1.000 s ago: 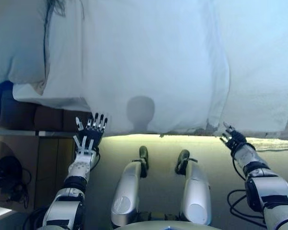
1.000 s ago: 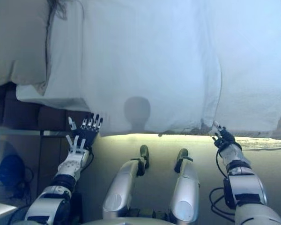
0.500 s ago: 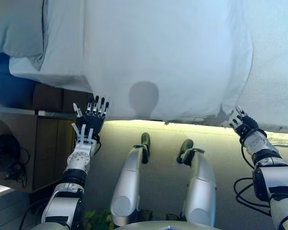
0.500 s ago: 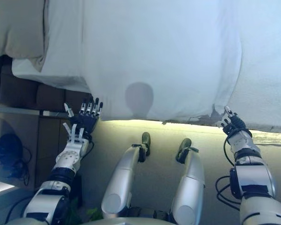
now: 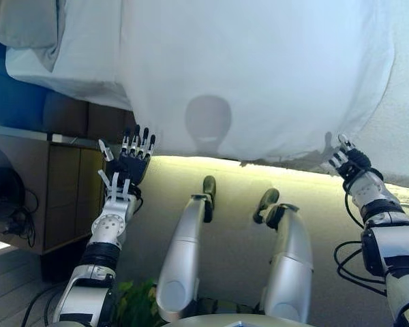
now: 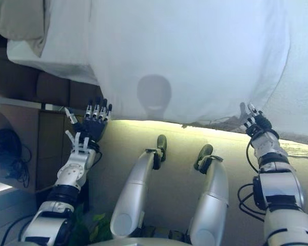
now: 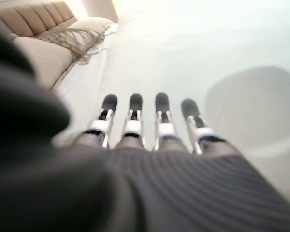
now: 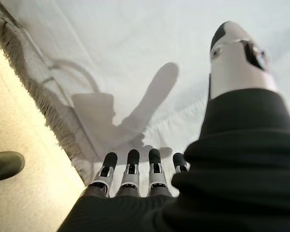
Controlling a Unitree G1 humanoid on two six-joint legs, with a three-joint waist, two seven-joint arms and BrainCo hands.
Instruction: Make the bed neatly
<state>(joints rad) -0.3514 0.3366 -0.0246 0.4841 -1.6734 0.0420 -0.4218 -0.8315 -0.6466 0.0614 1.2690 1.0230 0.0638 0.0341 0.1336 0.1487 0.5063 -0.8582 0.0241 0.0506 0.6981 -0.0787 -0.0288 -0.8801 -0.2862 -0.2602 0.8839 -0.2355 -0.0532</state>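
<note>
A white duvet (image 5: 259, 75) covers the bed and hangs over its near side, its lower edge frayed (image 8: 48, 111). A pillow (image 5: 27, 24) lies at the far left, by the padded headboard (image 7: 34, 17). My left hand (image 5: 131, 163) is open, fingers straight, held just below the duvet's hanging edge near its left corner. My right hand (image 5: 349, 162) is open too, its fingers (image 8: 130, 166) straight and pointing at the hanging duvet by its lower right corner. Neither hand holds cloth.
A white sheet (image 5: 75, 61) shows under the duvet at the left, over the dark bed base (image 5: 68, 116). A wooden bedside cabinet (image 5: 48, 197) stands at the left with cables beside it. A beige carpet (image 5: 232, 184) lies before the bed.
The camera has moved, shifting the whole scene. Both hands have dropped a little, the right hand now close to the duvet's lower right corner.
</note>
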